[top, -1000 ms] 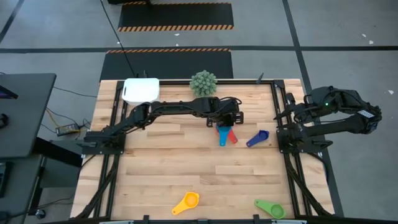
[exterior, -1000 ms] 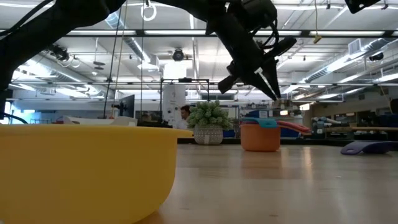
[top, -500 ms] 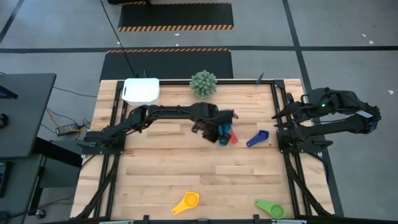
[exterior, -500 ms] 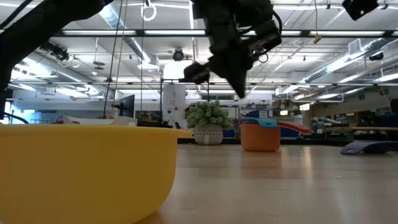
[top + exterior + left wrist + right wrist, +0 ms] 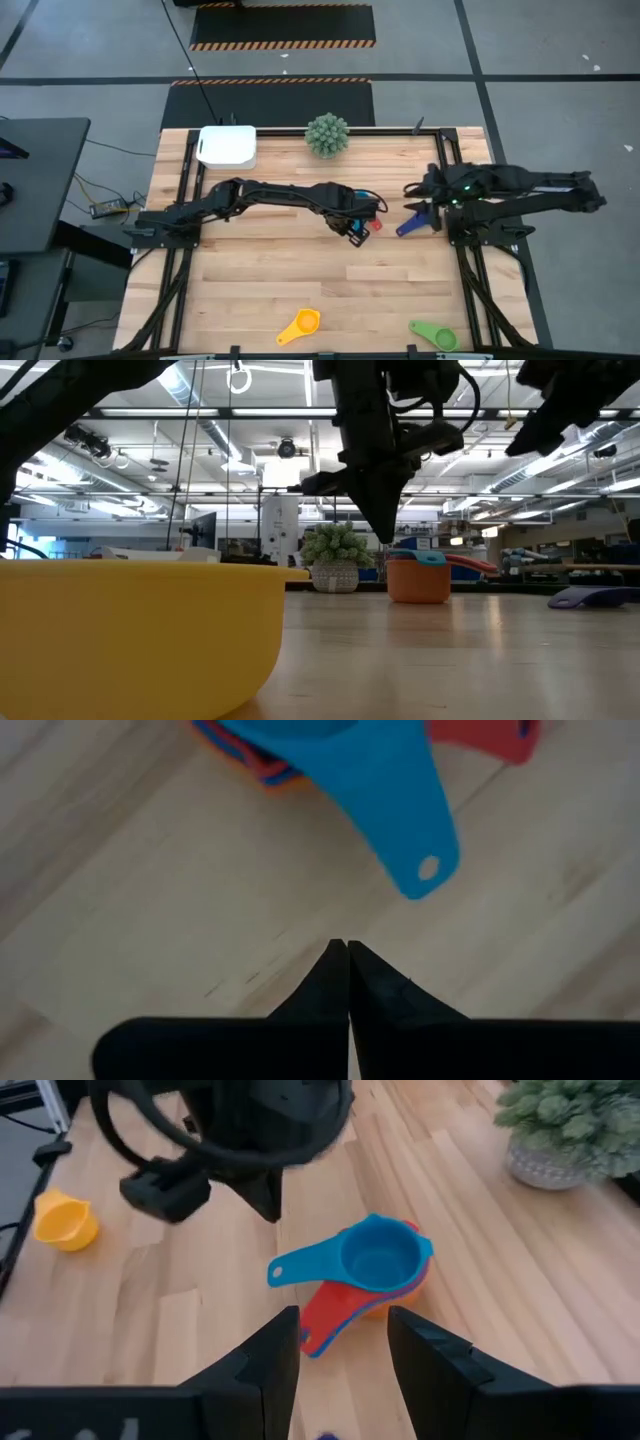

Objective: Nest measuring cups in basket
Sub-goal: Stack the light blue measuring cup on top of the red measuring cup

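Observation:
A blue measuring cup (image 5: 375,1260) sits nested on a red one (image 5: 328,1320) and an orange one (image 5: 405,1292) at mid-table. My left gripper (image 5: 355,228) hangs shut well above the wood, pointing down, beside the blue cup's handle (image 5: 405,820) and touching nothing. My right gripper (image 5: 343,1330) is open in the air right of this stack (image 5: 372,224), aimed at it. A dark blue cup (image 5: 412,222) lies near it. The yellow cup (image 5: 300,325) and the green cup (image 5: 432,333) lie by the near edge. The white basket (image 5: 227,146) stands at the far left.
A green spiky plant (image 5: 327,134) in a pot stands at the far edge, right of the basket. Black rails (image 5: 185,200) run along the table's left and right sides. Bare wood lies between the stack and the near cups.
My left gripper has moved toward the near edge, away from over the stacked cups, rolling and tipping until it points down beside the blue handle. My right arm has unfolded, coming down and reaching toward the table's left, toward the stack. The cups have stayed put.

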Motion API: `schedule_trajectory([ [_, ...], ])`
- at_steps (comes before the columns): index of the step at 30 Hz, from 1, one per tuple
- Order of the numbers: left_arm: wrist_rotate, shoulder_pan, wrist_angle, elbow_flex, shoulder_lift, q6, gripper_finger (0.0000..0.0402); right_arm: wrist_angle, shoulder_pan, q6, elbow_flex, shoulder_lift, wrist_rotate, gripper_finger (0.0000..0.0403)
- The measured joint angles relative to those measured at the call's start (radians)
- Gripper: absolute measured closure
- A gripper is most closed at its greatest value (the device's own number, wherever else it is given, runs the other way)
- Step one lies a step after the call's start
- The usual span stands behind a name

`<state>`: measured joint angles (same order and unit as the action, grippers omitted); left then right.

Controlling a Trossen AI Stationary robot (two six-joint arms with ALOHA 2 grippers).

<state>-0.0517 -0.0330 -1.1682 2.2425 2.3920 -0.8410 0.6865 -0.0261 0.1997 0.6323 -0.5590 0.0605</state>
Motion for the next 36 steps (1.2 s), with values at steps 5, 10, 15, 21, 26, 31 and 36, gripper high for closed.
schedule_trajectory([
  [5, -0.011, 0.000, 0.024, 0.000, 0.036, 0.037, 0.0401, -0.118, -0.029, 0.011, -0.070, -0.090, 0.010, 0.0243],
  [10, -0.008, -0.004, 0.086, 0.000, 0.068, 0.056, 0.0401, -0.131, -0.077, 0.021, -0.082, -0.183, 0.077, 0.0243],
  [15, -0.009, -0.003, 0.165, 0.000, 0.075, 0.120, 0.0401, -0.123, -0.148, 0.041, -0.083, -0.284, 0.037, 0.0243],
  [21, -0.012, -0.002, 0.213, 0.000, 0.078, 0.166, 0.0401, -0.167, -0.195, -0.002, -0.083, -0.417, -0.057, 0.0243],
  [26, -0.016, -0.002, 0.286, 0.000, 0.078, 0.218, 0.0402, -0.225, -0.209, -0.038, -0.083, -0.499, -0.091, 0.0243],
  [31, -0.016, -0.002, 0.355, 0.000, 0.078, 0.275, 0.0401, -0.280, -0.217, -0.060, -0.083, -0.570, -0.145, 0.0243],
  [36, -0.019, -0.001, 0.369, 0.000, 0.078, 0.299, 0.0401, -0.311, -0.220, -0.080, -0.083, -0.628, -0.160, 0.0243],
])
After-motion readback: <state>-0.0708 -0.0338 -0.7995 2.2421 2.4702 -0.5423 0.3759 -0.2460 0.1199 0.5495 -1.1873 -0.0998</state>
